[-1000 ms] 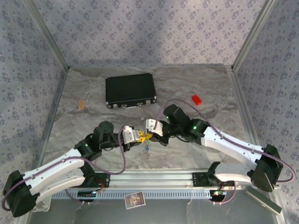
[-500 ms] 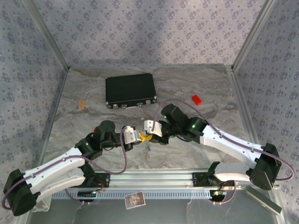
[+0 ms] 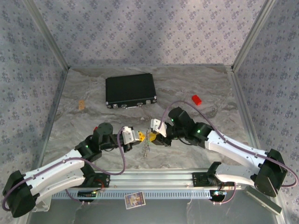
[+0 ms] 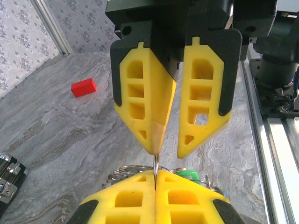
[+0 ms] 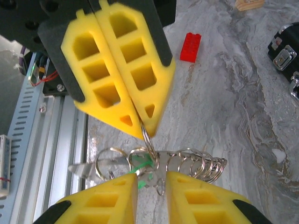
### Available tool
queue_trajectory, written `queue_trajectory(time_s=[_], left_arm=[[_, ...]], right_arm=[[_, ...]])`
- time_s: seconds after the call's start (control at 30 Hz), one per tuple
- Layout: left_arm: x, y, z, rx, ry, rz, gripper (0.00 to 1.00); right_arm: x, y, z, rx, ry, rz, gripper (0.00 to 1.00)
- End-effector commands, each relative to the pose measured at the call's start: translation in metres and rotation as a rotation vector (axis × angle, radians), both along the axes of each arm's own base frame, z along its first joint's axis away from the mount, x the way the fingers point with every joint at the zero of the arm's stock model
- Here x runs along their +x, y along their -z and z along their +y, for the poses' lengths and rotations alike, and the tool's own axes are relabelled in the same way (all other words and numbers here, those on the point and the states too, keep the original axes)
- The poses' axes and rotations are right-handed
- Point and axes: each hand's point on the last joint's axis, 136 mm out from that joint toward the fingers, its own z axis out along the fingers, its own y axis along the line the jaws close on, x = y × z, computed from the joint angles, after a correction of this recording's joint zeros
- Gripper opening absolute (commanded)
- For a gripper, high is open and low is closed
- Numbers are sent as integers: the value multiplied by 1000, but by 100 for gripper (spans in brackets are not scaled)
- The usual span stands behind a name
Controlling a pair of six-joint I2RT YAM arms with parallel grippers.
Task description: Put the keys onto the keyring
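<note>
Pinching the keyring (image 5: 148, 140) tight in left gripper (image 5: 142, 130), dangling keys (image 5: 140, 165) crosswise just under it, right by the part-open, empty right gripper (image 5: 152, 179).

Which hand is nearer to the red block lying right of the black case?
Right. The right hand lies left of the red block; the left hand lies farther left.
</note>
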Motion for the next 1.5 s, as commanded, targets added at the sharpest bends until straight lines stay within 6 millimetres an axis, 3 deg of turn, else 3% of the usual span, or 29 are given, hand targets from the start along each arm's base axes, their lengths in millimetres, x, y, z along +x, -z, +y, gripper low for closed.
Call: queue_trajectory(time_s=[0.0,0.27,0.47,0.67,1.1,1.47], left_arm=[[-2,-23,-3,-87,16,-37,0],[-3,-29,-4,-141,17,-34,0],[-2,-26,-3,-140,8,-29,0],[-1,-28,-2,-142,-3,-34,0],[4,-30,-4,-151,-23,-35,0],[5,-30,-4,-154,-25,-37,0]], right_arm=[[-3,-4,8,37,-10,20,22],[1,8,15,22,-11,43,22],[3,0,0,24,31,12,30],[0,4,-15,11,72,2,31],[2,10,4,86,92,32,30],[-1,6,6,107,82,44,31]])
